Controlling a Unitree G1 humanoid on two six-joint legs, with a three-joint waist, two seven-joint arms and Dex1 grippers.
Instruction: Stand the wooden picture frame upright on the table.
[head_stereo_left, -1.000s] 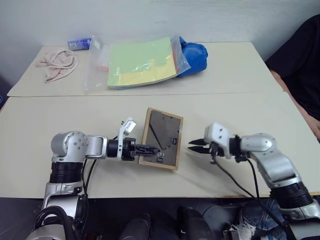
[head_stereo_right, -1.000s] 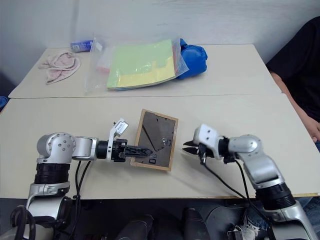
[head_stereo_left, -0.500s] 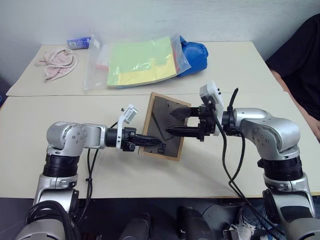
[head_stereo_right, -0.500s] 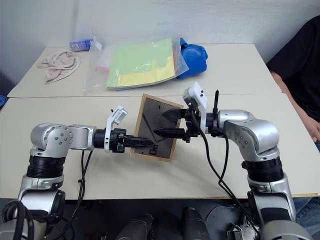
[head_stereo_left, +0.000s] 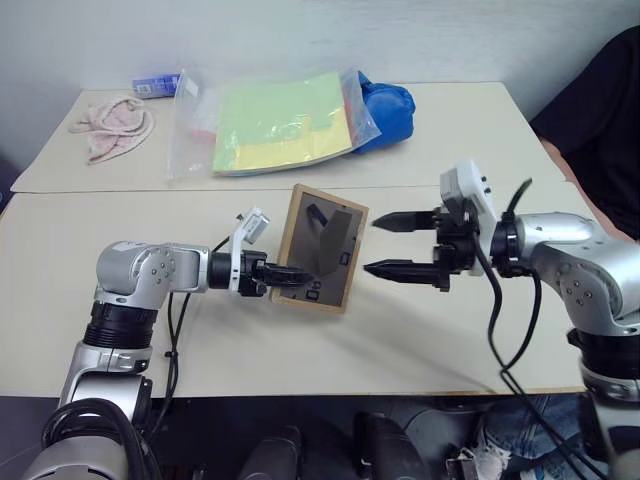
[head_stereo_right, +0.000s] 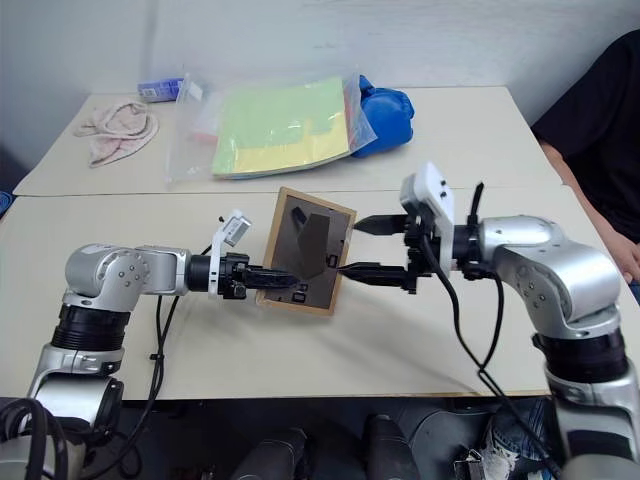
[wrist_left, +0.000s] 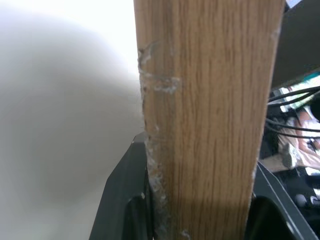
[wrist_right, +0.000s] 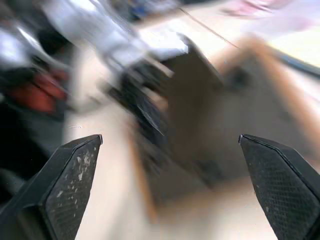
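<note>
The frame (head_stereo_left: 322, 247) looks light and stiff, probably glass-fronted; the left gripper (head_stereo_left: 283, 275) clamps its wooden edge, stand (head_stereo_left: 326, 240) folded out. The right gripper (head_stereo_left: 386, 244) gapes wide, empty, just beside.

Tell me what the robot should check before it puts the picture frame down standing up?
1. Left gripper shut on the wooden picture frame: ok.
2. Stand folded out from the dark back panel: ok.
3. Right gripper open and apart from the frame: ok.
4. Frame upright: not ok, it is tilted.
5. Frame's bottom edge resting on the table: cannot tell.
6. Clear bag of green and yellow sheets far from the frame: ok.
</note>
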